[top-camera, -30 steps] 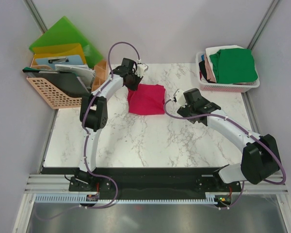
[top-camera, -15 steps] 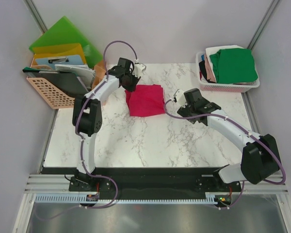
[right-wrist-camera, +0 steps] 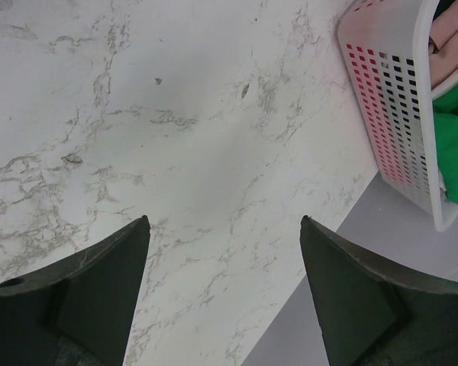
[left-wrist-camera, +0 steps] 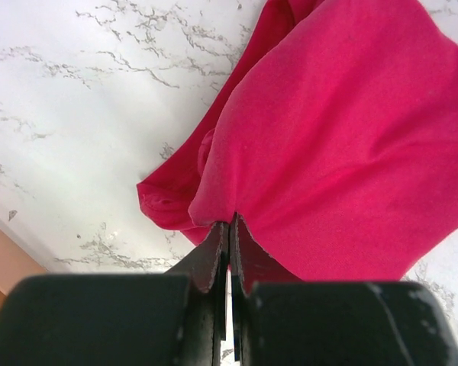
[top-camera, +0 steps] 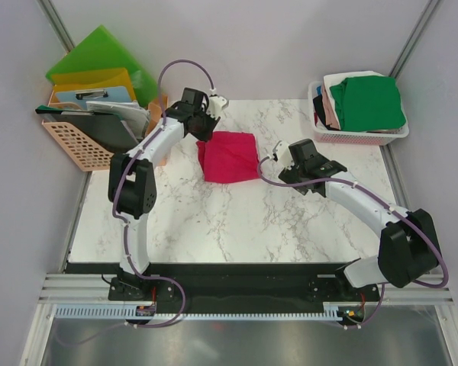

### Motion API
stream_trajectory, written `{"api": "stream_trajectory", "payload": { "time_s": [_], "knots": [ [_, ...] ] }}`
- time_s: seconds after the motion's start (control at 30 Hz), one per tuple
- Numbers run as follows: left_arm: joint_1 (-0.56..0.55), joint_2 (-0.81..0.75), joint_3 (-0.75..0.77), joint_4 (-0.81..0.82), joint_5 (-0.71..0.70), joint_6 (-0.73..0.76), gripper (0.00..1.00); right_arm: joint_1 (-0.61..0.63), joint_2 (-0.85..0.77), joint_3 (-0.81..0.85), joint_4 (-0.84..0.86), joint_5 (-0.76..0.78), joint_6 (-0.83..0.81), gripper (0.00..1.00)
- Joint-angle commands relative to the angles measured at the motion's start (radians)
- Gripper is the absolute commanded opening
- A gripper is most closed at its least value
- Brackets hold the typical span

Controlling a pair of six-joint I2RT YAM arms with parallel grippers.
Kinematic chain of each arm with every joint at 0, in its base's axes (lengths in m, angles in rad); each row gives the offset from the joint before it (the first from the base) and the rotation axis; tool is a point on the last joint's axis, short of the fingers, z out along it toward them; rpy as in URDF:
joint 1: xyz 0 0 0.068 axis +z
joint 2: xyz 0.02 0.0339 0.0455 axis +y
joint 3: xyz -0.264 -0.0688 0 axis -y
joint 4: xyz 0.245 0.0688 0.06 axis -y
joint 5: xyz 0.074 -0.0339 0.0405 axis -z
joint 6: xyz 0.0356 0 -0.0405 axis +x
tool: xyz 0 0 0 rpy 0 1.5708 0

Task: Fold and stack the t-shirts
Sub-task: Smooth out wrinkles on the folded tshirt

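A folded crimson-pink t-shirt (top-camera: 230,156) lies at the back middle of the marble table (top-camera: 229,221). My left gripper (top-camera: 204,134) is at the shirt's back left corner, shut on the cloth's edge. In the left wrist view the jaws (left-wrist-camera: 230,223) are pinched together on a fold of the crimson t-shirt (left-wrist-camera: 336,137), which hangs a little off the table there. My right gripper (top-camera: 328,169) hovers to the right of the shirt, apart from it. It stands open over bare marble (right-wrist-camera: 224,221).
A pink-and-white basket (top-camera: 359,138) at the back right holds a green t-shirt (top-camera: 366,103), a white one (top-camera: 351,78) and a beige-pink one (top-camera: 330,110); its wall (right-wrist-camera: 389,114) shows beside the right gripper. An orange basket (top-camera: 80,145) with green (top-camera: 99,53) and yellow folders (top-camera: 91,80) stands back left.
My left gripper has lifted the shirt's corner, and the shirt has shifted slightly to the left. The right arm has stayed still.
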Motion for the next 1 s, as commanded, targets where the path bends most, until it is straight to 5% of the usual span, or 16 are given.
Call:
{"api": "stream_trajectory", "payload": {
  "time_s": [0.0,0.97],
  "knots": [
    [-0.002,-0.052,-0.042,0.019,-0.052,-0.006,0.02,-0.005,-0.024,0.021,0.017,0.002,-0.008,0.87],
    [0.02,-0.187,-0.269,0.128,-0.147,-0.058,0.02,-0.007,-0.03,-0.013,0.019,-0.017,-0.009,0.87]
  ]
}}
